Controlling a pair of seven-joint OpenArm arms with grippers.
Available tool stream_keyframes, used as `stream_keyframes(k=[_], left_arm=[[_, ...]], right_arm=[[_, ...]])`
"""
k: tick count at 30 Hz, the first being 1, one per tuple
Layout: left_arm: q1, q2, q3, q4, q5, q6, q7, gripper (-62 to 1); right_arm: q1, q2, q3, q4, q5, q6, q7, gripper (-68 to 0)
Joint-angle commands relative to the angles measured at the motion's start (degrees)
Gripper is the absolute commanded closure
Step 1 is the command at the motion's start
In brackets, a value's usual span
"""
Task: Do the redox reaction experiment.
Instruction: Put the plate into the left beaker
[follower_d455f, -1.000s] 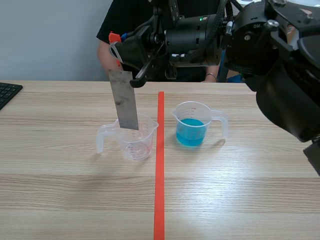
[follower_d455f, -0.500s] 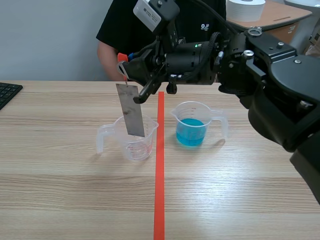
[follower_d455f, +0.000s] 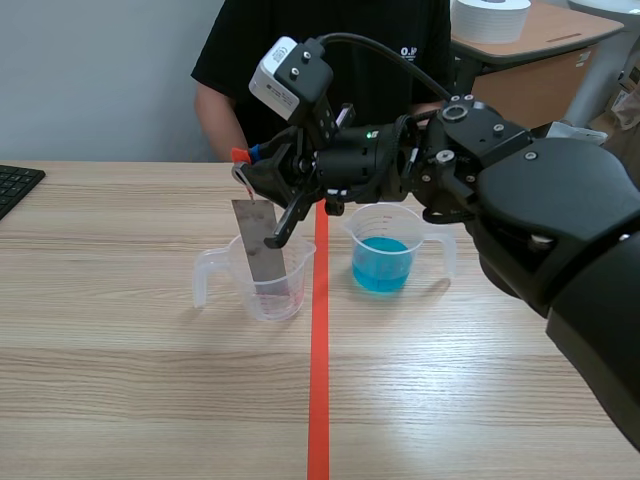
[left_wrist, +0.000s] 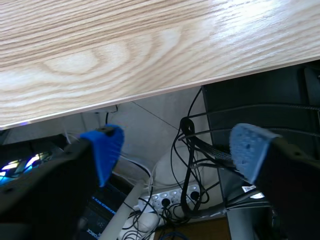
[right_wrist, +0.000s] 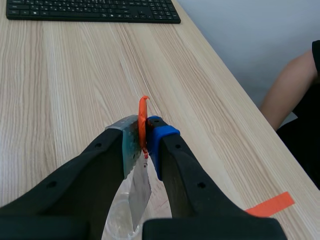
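My right gripper (follower_d455f: 246, 168) reaches in from the right, past the red tape line, and is shut on the top of a grey metal strip (follower_d455f: 262, 245) that has an orange tab (right_wrist: 143, 117). The strip hangs nearly upright with its lower end inside a clear measuring beaker (follower_d455f: 208, 276) left of the tape. In the right wrist view the gripper (right_wrist: 142, 134) pinches the strip (right_wrist: 140, 192) above that beaker (right_wrist: 117, 220). A second beaker (follower_d455f: 385, 250) with blue liquid stands just right of the tape. My left gripper (left_wrist: 175, 145) is open and holds nothing, beyond the table's edge (left_wrist: 150, 95).
A person in a black shirt (follower_d455f: 330, 60) sits behind the table. A black keyboard (follower_d455f: 15, 185) lies at the far left edge. The orange-red tape line (follower_d455f: 319, 350) runs down the middle. Cables and a power strip (left_wrist: 170, 205) lie on the floor under the left gripper.
The right arm has come down and carried the metal strip lower, so its bottom end now sits deeper in the clear beaker. Both beakers stayed in place.
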Motion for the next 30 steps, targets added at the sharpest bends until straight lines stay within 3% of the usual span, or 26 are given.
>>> stream_keyframes(k=[1,8,12,15,20,23,26,30], left_arm=[[0.1,0.1,0.1,0.7,-0.3,0.0,-0.4,-52.0],[1.0,0.2,0.1,0.7,-0.3,1.4,-0.5,-53.9],[1.1,0.2,0.1,0.7,-0.3,1.4,-0.4,-62.3],[1.1,0.2,0.1,0.7,-0.3,1.4,-0.4,-62.3],[1.1,0.2,0.1,0.7,-0.3,1.4,-0.4,-62.3],[1.1,0.2,0.1,0.7,-0.3,1.4,-0.4,-62.3],[1.1,0.2,0.1,0.7,-0.3,1.4,-0.4,-62.3],[1.1,0.2,0.1,0.7,-0.3,1.4,-0.4,-62.3]], right_arm=[[1.6,-0.1,0.1,0.7,0.0,0.5,0.3,-1.5],[1.6,-0.8,0.1,0.7,-1.7,0.5,0.2,-2.5],[1.6,-0.8,0.1,0.7,-1.7,0.5,0.2,-4.3],[1.6,-0.8,0.1,0.7,-1.7,0.5,0.2,-4.3],[1.6,-0.8,-0.5,0.8,-1.6,0.5,0.3,-11.0],[1.6,-0.8,-1.9,0.8,-1.6,0.5,0.3,-20.5],[1.6,-0.8,-3.8,0.8,-0.7,0.5,0.3,-39.6],[1.4,-0.8,-6.8,0.8,3.8,0.5,1.4,-63.4]])
